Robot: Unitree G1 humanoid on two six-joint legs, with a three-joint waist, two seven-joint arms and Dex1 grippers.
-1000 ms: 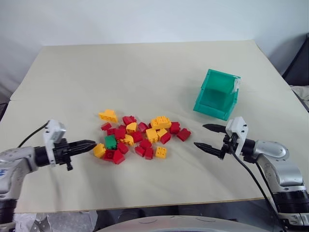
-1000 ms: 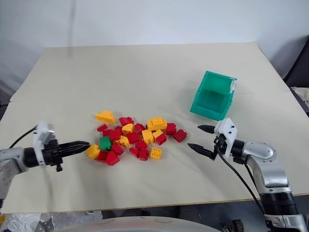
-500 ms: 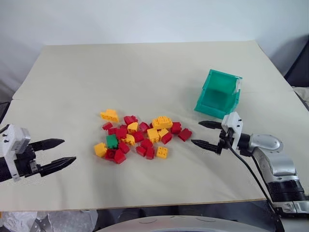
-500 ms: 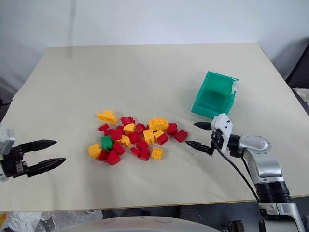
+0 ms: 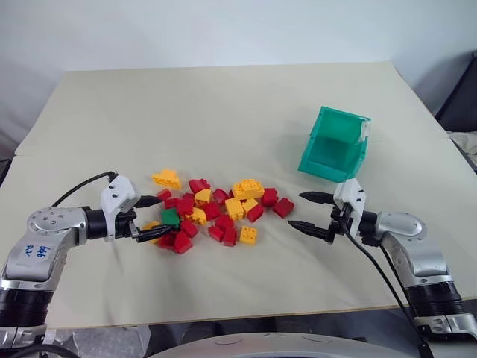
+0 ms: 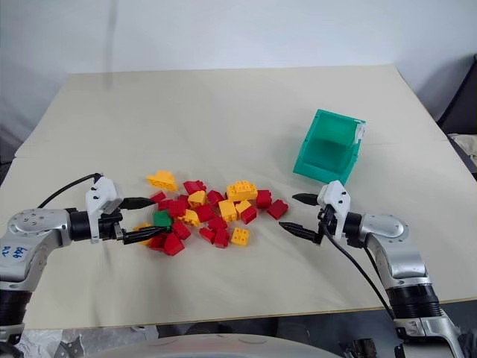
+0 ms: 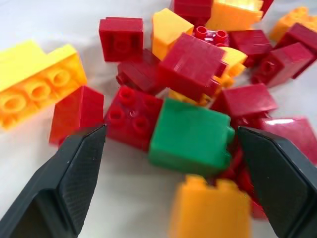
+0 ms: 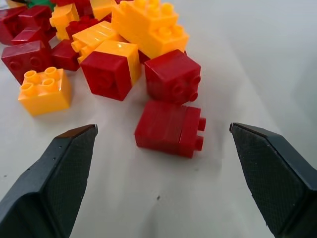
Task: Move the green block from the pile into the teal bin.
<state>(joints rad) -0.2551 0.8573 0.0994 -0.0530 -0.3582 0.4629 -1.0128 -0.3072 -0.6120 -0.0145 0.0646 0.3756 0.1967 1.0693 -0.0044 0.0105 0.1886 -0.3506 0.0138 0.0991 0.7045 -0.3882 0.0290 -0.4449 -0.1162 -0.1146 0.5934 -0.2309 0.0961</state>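
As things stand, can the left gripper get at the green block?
Probably yes. The left gripper is open at the pile's near edge, the green block between its fingers; a yellow brick crowds the approach.

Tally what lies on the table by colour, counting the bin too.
Green block: 1
Yellow bricks: 8
Red bricks: about 15, since several overlap
Teal bin: 1
Total: about 25
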